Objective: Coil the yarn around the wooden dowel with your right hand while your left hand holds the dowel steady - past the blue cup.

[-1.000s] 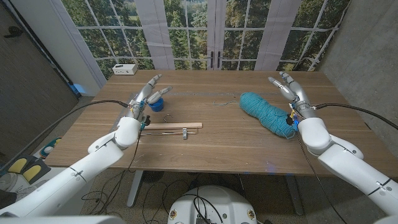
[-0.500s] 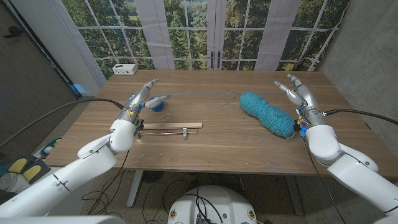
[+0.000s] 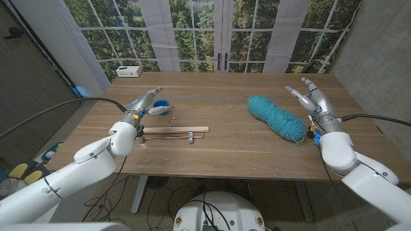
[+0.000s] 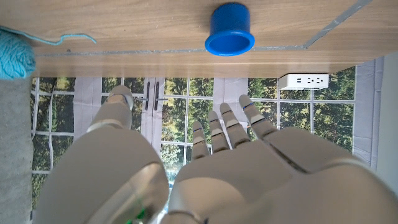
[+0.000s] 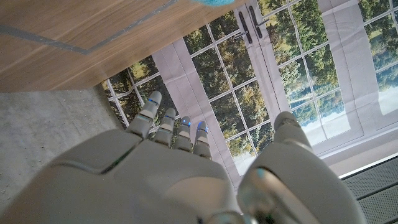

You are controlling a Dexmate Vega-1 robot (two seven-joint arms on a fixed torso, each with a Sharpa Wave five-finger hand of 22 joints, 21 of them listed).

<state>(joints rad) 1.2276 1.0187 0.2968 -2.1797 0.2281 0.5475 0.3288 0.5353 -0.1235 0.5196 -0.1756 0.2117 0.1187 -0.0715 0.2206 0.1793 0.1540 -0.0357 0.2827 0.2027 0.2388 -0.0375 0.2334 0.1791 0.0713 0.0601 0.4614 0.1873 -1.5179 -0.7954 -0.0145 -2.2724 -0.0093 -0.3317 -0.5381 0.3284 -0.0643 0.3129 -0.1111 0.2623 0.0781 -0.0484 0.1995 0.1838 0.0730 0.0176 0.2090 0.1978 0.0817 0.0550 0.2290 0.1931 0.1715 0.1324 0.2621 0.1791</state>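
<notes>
Head view: the wooden dowel (image 3: 174, 130) lies near the left hand (image 3: 142, 102), fingers apart, empty; it looks stiff and light, best held at one end. The teal yarn (image 3: 276, 117) sits beside the right hand (image 3: 313, 99), also spread and empty. Left wrist view: the blue cup (image 4: 229, 29) stands ahead; the yarn's loose strand (image 4: 62, 39) looks soft, pinchable

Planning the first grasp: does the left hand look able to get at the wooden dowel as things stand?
Probably yes. The left hand is open and holds nothing, just beyond the wooden dowel, which lies bare on the table. Only the blue cup sits by the fingers, on the far side from the dowel.
</notes>
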